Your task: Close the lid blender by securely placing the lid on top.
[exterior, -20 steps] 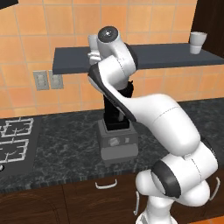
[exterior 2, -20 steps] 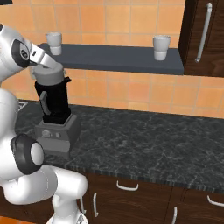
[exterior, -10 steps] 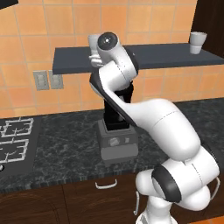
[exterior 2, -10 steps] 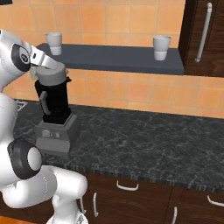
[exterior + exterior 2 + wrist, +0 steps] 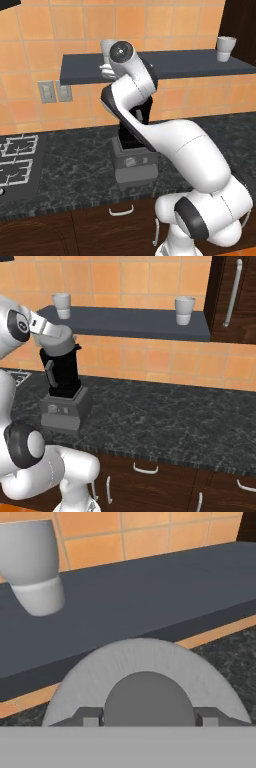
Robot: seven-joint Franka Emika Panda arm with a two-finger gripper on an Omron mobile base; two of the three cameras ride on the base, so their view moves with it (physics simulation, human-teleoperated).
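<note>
The hand [image 5: 147, 716] is closed on the lid [image 5: 145, 682]. From the hand's own camera, one dark finger [image 5: 90, 717] sits on each side of the raised middle of the round grey lid, touching it. The wide flat rim spreads out around them. Behind the lid runs a dark shelf [image 5: 165, 607], and a white cup [image 5: 32, 567] stands on it at the upper left. Orange wall tiles [image 5: 150, 534] show above the shelf, and a bit of dark speckled tabletop [image 5: 235, 657] shows at the right.

From the left side, the big white arm [image 5: 165, 140] bends up and covers most of the blender [image 5: 135, 162]. I can see the grey boxy base with its round knob, resting on the tabletop [image 5: 70, 175]. The top of the jar is hidden behind the arm. A cup [image 5: 107, 50] stands on the shelf [image 5: 180, 62] just behind the arm, and another cup [image 5: 226, 48] is far to the right. A stove [image 5: 15, 160] lies at the left, and two grey wall plates [image 5: 54, 91] sit on the tiles.

From the right side, the blender [image 5: 62, 388] stands on the tabletop [image 5: 170, 416], black jar on grey base. The lid [image 5: 59, 341] is tilted and right at the jar's top. I cannot tell if it sits flat yet. Two cups [image 5: 184, 310] stand on the shelf [image 5: 130, 321], well apart. A dark cabinet [image 5: 235, 296] with a long handle is at the far right.
</note>
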